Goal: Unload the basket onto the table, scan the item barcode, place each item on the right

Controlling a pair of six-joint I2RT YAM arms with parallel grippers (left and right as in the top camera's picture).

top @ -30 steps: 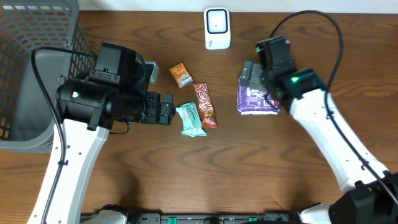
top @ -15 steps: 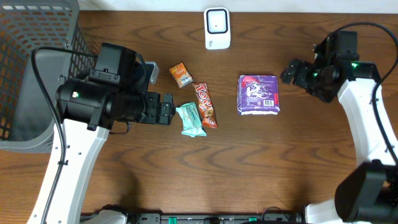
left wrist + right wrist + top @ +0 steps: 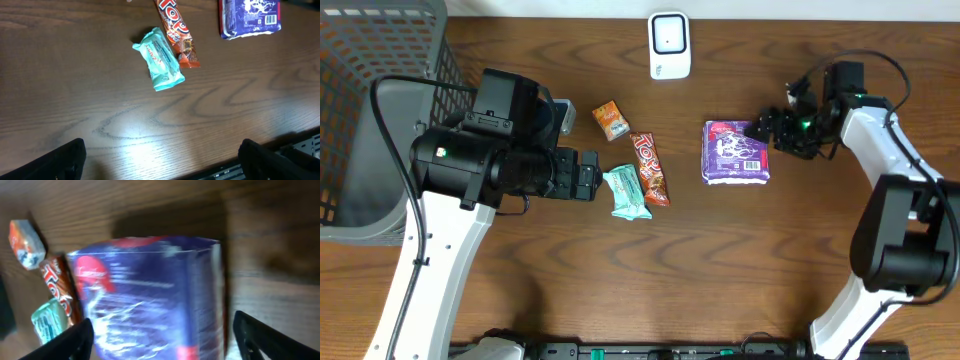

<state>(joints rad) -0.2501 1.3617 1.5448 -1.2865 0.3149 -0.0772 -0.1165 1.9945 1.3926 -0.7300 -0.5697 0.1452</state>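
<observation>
With my right end effector (image 3: 764,131) spread wide and empty beside the purple packet (image 3: 732,155), I centre it squarely before squeezing.

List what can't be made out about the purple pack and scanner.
Right wrist view: purple pack blurred, print unreadable.
Left wrist view: pack cut off by the top edge; barcode too small to read.
Overhead: right tool contact with the pack unclear, too small; white scanner display too small.
</observation>
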